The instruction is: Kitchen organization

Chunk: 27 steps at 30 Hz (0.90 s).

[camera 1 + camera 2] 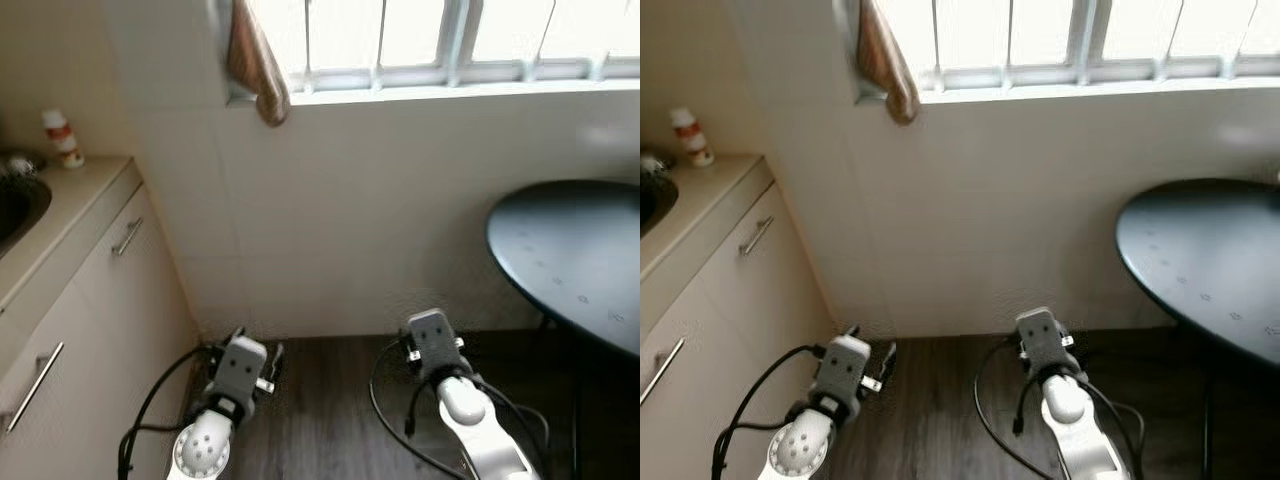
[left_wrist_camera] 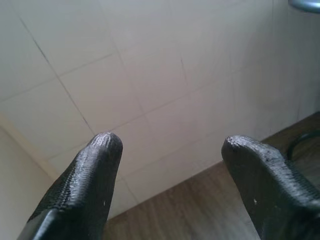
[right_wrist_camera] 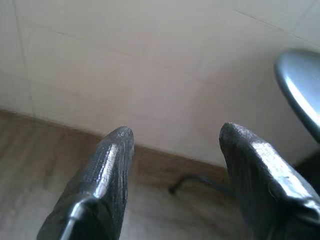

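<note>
White tiled wall [image 1: 380, 210] fills the middle of the head views, under a barred window [image 1: 450, 40] with a brown cloth [image 1: 255, 60] hanging at its left corner. On the far left a beige worktop [image 1: 75, 195] runs along cabinets with metal handles [image 1: 127, 237]; a dark sink [image 1: 15, 205] is set into it, and a small white bottle with a red band [image 1: 62, 137] stands at the back, near the wall. Dark wood floor [image 1: 320, 400] lies below. The left hand [image 2: 167, 145] hangs low near the cabinet corner, its two black fingers [image 2: 90, 175] apart, holding nothing and pointing at the wall's base. The right hand [image 3: 175, 137] hangs beside it over the floor, fingers [image 3: 107, 165] also apart and holding nothing. At the far right stands a round dark table [image 1: 575, 250].
</note>
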### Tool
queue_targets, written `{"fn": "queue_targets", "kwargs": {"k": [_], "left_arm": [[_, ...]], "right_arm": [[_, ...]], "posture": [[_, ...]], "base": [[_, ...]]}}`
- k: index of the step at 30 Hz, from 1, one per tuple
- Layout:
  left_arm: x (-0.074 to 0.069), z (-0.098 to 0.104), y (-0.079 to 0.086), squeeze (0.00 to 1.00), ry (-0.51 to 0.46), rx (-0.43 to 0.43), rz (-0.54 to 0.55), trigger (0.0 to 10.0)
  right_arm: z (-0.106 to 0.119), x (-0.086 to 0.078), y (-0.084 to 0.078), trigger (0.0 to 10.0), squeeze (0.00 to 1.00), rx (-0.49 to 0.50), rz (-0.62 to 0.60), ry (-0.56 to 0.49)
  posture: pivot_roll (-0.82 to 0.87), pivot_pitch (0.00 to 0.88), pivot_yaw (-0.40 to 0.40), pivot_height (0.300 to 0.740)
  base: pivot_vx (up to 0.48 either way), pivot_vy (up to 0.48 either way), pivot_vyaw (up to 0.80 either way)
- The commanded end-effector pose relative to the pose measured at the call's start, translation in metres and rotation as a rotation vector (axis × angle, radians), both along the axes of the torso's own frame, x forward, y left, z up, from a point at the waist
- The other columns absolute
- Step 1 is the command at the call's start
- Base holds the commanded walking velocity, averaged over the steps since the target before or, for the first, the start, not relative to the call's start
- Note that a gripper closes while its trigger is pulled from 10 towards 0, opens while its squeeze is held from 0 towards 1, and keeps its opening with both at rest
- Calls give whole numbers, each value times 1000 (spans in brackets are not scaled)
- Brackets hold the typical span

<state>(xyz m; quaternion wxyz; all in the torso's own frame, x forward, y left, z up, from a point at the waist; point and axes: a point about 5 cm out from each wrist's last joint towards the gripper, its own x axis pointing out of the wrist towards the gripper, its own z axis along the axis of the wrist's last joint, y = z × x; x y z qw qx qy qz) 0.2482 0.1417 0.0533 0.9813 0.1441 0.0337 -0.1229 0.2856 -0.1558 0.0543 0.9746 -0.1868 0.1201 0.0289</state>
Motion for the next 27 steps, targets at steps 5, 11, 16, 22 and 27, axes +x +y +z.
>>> {"fn": "queue_targets", "kwargs": {"k": [5, 11, 16, 22, 27], "left_arm": [[-1, -3, 5, 0, 20, 24, 14, 10000], [-3, -5, 6, 0, 38, 38, 15, 10000], [-10, -11, 10, 0, 101, 77, 16, 10000], [-31, -18, 10, 0, 173, 78, -5, 10000], [-53, -28, 12, 0, 230, 53, 11, 10000]], "right_arm": [[3, 3, 3, 10000, 0, -8, 15, -8], [3, 0, 1, 10000, 0, -13, 20, -5], [3, -8, 1, 10000, 0, -62, 103, -21], [0, -24, -2, 10000, 0, -114, 185, -27], [-6, -43, -6, 10000, 0, -112, 211, -12]], "posture": [[-45, 0, 18, 740], [-47, 0, 19, 740], [-49, 0, 21, 740], [-53, 0, 22, 740], [-58, 0, 25, 740]], "base": [[0, 0, 0], [0, 0, 0], [0, 0, 0], [0, 0, 0], [0, 0, 0]]}}
